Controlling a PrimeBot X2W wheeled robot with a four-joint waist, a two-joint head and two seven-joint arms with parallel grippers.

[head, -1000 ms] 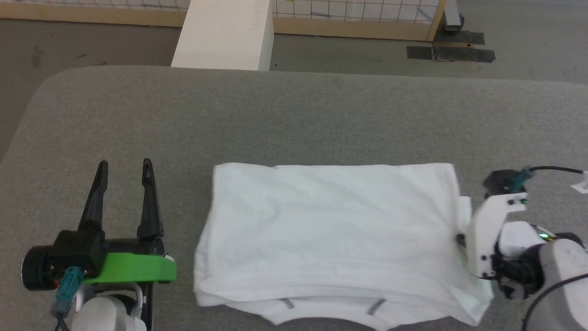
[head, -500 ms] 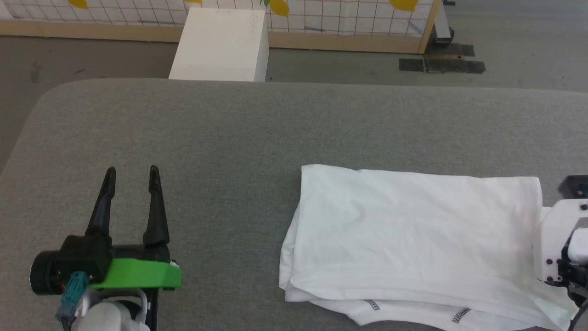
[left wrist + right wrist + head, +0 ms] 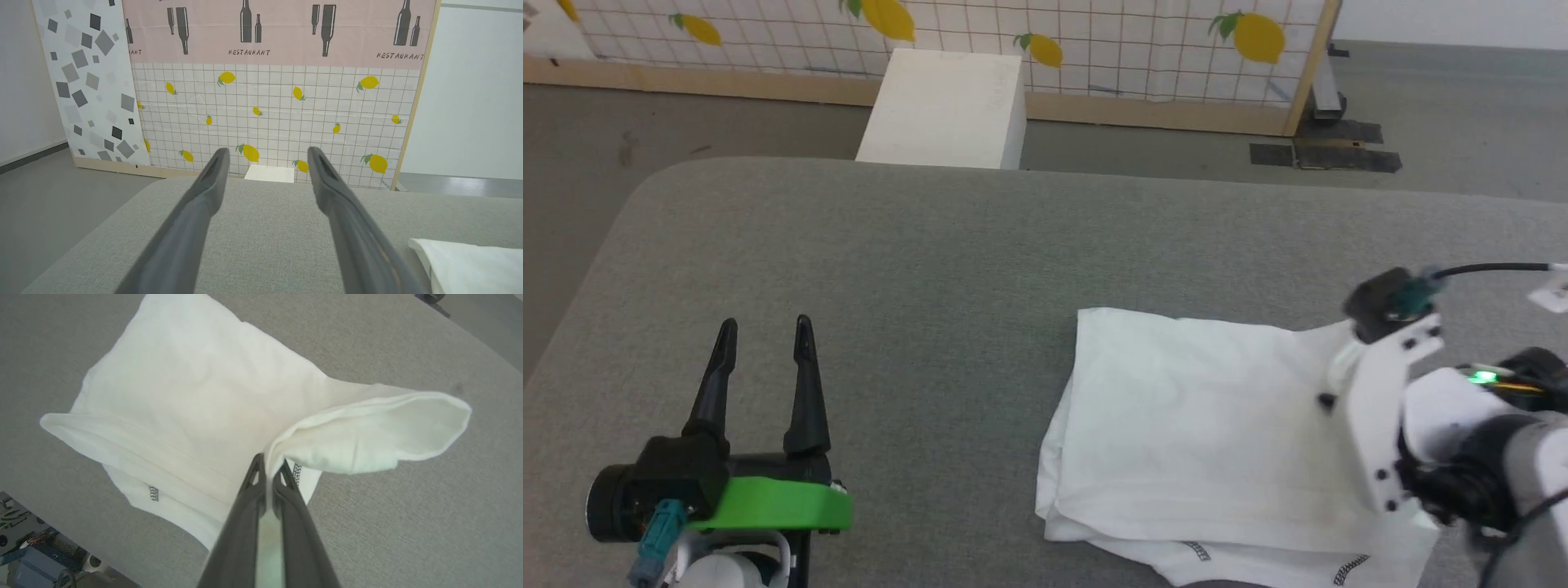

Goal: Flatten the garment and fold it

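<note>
The garment (image 3: 1201, 425) is a white shirt folded into a rectangle on the grey padded table (image 3: 980, 261), at the right front. Black-and-white stitching shows along its near edge. My right gripper (image 3: 269, 465) is shut on the garment's (image 3: 196, 396) right edge, lifting that end so the layers curl up off the table. In the head view the right wrist (image 3: 1388, 408) hangs over the cloth and hides the fingers. My left gripper (image 3: 764, 331) stands open above bare table at the front left, well left of the garment (image 3: 470, 265), with nothing between its fingers.
A white box (image 3: 947, 110) stands on the floor beyond the table's far edge. Behind it runs a lemon-print grid screen (image 3: 1094, 41) on a wooden frame. The table's rounded left corner (image 3: 645, 188) drops to grey floor.
The right gripper has lifted the garment's right edge and carried it left over the cloth. The head camera has shifted, so the whole scene has moved. The left gripper stays open and still.
</note>
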